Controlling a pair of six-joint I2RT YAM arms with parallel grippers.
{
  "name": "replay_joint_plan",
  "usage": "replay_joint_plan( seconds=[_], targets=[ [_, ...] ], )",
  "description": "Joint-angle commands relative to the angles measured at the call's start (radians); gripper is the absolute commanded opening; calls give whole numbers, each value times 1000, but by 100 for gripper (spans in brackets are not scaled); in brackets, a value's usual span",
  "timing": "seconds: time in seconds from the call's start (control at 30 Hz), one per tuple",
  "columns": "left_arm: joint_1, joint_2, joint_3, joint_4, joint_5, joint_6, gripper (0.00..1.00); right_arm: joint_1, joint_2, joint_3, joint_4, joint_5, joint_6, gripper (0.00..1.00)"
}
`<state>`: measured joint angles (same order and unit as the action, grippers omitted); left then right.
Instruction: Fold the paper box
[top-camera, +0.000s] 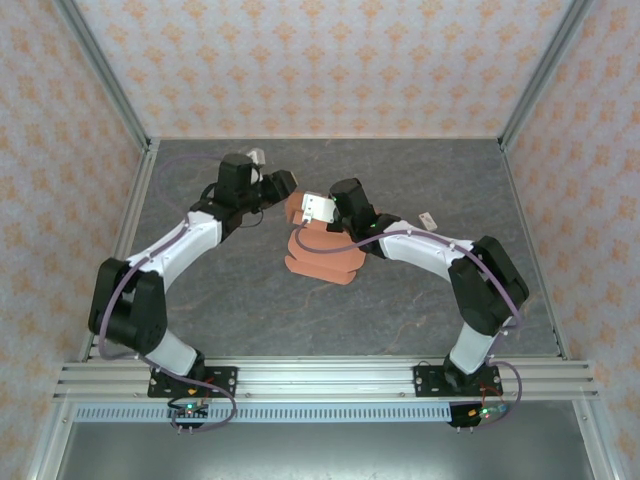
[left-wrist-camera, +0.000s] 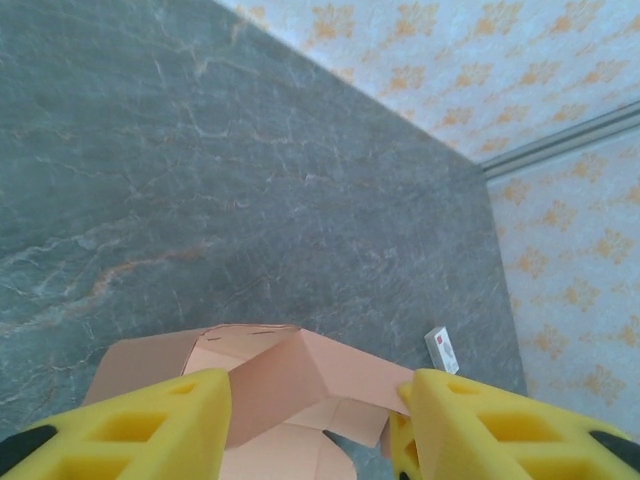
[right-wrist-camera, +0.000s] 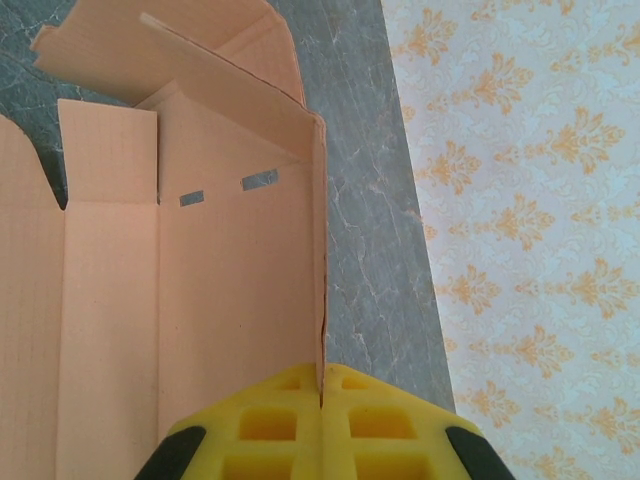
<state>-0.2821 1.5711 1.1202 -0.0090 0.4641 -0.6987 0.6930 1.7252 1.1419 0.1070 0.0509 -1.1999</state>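
My right gripper (right-wrist-camera: 321, 385) is closed tight on a thin upright wall of the box (right-wrist-camera: 200, 300), with the card edge pinched between its yellow fingers. My left gripper (left-wrist-camera: 320, 400) is partly open, holding nothing, its fingers close by the box. I cannot tell whether either finger touches the card. The salmon-orange box lies in the middle of the table (top-camera: 250, 300), between my two arms. It is mostly unfolded, with flat panels, creases, two small slots and loose flaps at its far end. I judge the step in hand to be raising the side walls and turning in the end flaps. The next move likely calls for my right to steady the wall while my left presses a flap inward along its crease, gently, since thin card buckles.
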Motion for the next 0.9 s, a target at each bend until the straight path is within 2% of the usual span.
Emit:
replay_joint_plan(
  seconds=[0.0,0.37,0.73,0.87],
  targets=[
    [-2,38,70,-128,65,36,51,-3,-27,-2,27,-10,-8,0],
    [-44,75,167,-222,27,114,52,-3,-19,4,17,-5,-6,0],
    [-58,173,244,-245,44,112,52,-1,-16,7,16,-3,0,0],
    [-56,196,242,-216,56,77,49,-1,-16,6,18,3,-2,0]
  ],
)
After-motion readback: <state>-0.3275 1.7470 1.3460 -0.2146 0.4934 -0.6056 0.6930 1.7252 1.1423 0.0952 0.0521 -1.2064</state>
